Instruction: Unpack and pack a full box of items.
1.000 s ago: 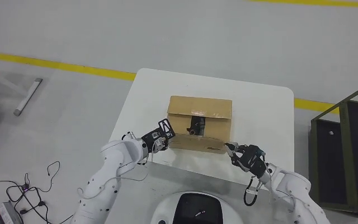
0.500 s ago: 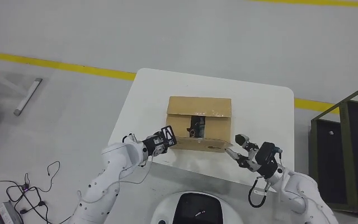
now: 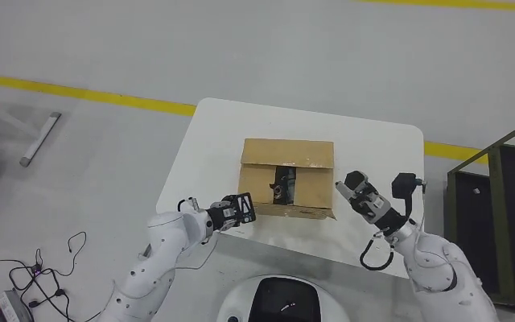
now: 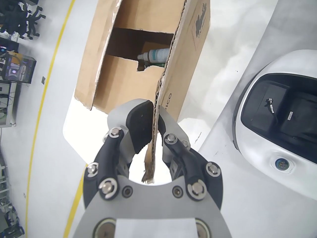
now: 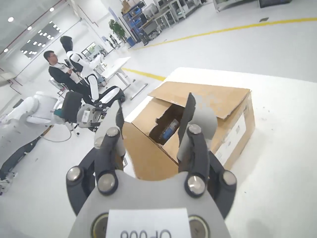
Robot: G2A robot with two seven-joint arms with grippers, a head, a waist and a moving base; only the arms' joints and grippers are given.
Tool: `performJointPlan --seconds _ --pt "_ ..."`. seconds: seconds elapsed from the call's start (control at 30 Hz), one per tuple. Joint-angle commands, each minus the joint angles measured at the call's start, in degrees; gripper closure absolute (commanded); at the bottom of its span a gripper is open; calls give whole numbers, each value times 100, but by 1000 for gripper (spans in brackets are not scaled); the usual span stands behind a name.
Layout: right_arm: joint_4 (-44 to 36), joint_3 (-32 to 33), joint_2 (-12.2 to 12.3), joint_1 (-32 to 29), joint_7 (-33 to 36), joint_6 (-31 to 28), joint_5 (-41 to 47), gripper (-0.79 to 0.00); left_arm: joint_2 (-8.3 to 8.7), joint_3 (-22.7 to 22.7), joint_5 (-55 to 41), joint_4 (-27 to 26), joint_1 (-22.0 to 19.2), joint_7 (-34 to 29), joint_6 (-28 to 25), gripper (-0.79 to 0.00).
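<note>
A brown cardboard box [image 3: 287, 163] stands in the middle of the white table [image 3: 378, 149], its top partly open. In the gap lie a white bottle [image 4: 156, 55] and a dark blue item [image 5: 169, 128]. My left gripper [image 3: 239, 208] is at the box's near left corner, shut on the edge of the near flap [image 4: 173, 58], with the cardboard pinched between its pads [image 4: 138, 125]. My right gripper [image 3: 356, 191] hovers open just off the box's right side, nothing between its fingers [image 5: 189, 115]. It faces the box [image 5: 230, 115].
The table's near edge [image 3: 306, 253] runs just behind both grippers. A dark metal rack [image 3: 483, 217] stands on the floor at the right. A grey bar [image 3: 40, 138] lies on the floor at the far left. Bare table surrounds the box.
My right gripper has left the near right flap corner and swung up and out to the box's right side. My left gripper has drawn slightly toward the table's near edge, holding the flap.
</note>
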Motion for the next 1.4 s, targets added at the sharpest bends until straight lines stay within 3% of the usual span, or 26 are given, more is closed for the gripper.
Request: performJointPlan --seconds 0.0,0.1,0.17,0.2,0.23,0.27,0.43,0.63,0.83,1.03,1.37 --pt "120 -214 -19 186 187 119 -66 0 17 4 50 4 16 61 15 0" --pt "331 -542 -54 372 344 273 -331 0 39 8 88 12 37 103 25 0" --pt "499 -727 -73 463 414 275 -462 0 49 6 66 23 52 106 56 -62" --pt "584 -804 -84 500 409 280 -498 0 54 11 65 27 58 87 58 -157" --pt "670 -876 -93 527 414 274 -524 0 59 16 69 22 58 61 66 -702" --pt "737 -940 -100 559 429 249 -563 0 62 16 65 26 63 8 95 -785" --pt "1006 -1146 -120 642 435 152 -706 0 44 -137 -737 66 41 -318 107 -785" --pt "1185 -1293 -125 665 448 74 -882 0 58 -759 -2780 110 -3 -629 -253 -785" --pt "1258 -1471 -129 703 450 126 -1379 0 100 -1170 -4336 84 -156 -1363 -77 -785" --pt "1429 -1627 -149 778 278 187 -1703 0 124 -1133 -4753 49 -288 -1779 402 -785" --pt "1389 -1600 -148 828 -110 41 -1719 -22 145 -782 -4763 258 -473 -1759 723 -785"
